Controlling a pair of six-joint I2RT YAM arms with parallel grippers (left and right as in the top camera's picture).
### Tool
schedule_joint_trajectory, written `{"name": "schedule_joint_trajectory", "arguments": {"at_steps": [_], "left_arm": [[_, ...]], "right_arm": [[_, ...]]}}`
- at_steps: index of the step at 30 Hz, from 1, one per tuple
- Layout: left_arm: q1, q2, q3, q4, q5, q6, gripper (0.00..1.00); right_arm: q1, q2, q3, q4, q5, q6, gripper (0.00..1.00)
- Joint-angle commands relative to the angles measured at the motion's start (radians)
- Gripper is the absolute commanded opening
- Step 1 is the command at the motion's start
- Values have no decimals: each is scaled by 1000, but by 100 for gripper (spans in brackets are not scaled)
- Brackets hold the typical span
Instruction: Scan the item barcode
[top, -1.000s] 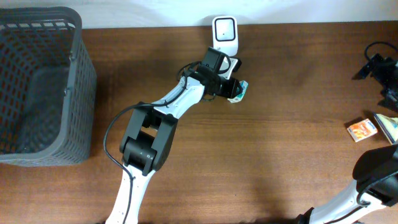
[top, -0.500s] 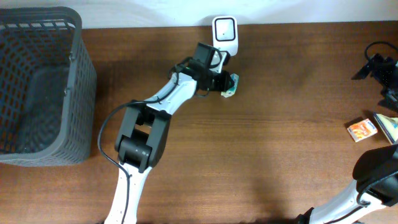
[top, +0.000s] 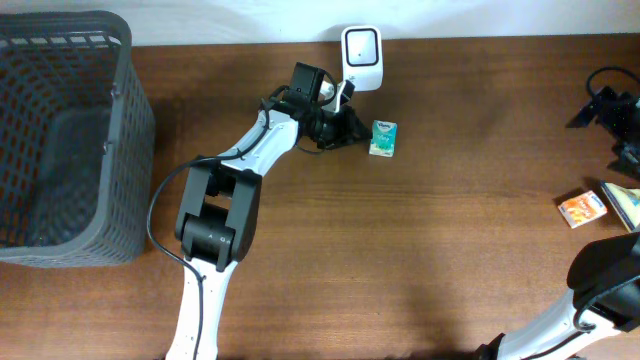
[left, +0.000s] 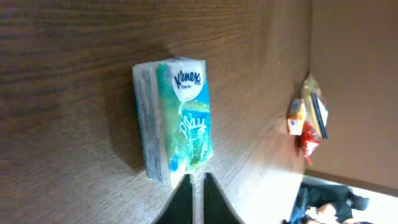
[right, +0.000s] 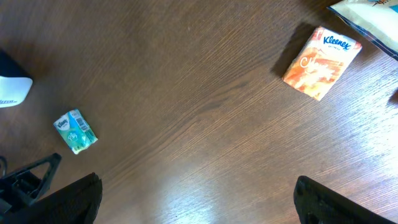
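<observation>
Counter (top: 450, 250) is carrying tissue pack (top: 382, 138) top-centre, basket (top: 120, 110) upper-left; left end effector (left: 196, 186) pressed together, right end effector (right: 196, 190) spread.

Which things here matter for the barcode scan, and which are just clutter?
Job: green plastic-wrapped Kleenex tissue pack, white boxy barcode scanner, left claw (shut, empty).
Clutter: dark grey plastic mesh basket, orange Kleenex tissue pack.

The table (top: 450, 250) is brown wood, smooth and a bit shiny. The green tissue pack (left: 177, 118) has crinkly, shiny plastic wrap. The basket (top: 138, 150) is dull grey plastic. The scanner (top: 361, 47) is smooth white plastic.
</observation>
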Motion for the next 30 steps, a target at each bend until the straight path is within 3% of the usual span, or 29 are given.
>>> {"name": "schedule_joint_trajectory", "arguments": {"at_steps": [1,7,9,14,30], "left_arm": [[-1,13,52,0,-19,106,0],[-35,13,99,-8,-91,161,0],[-67,13,98,-34,-203,195,0],[-154,13,98,-89,-646,210,0],[-174,63,98,-108,-745,228,0]], "right_arm": [[-1,6,4,-2,-5,1,98],[-1,6,4,-2,-5,1,98],[-1,6,4,-2,-5,1,98],[-1,6,4,-2,-5,1,98],[-1,6,4,-2,-5,1,98]]}}
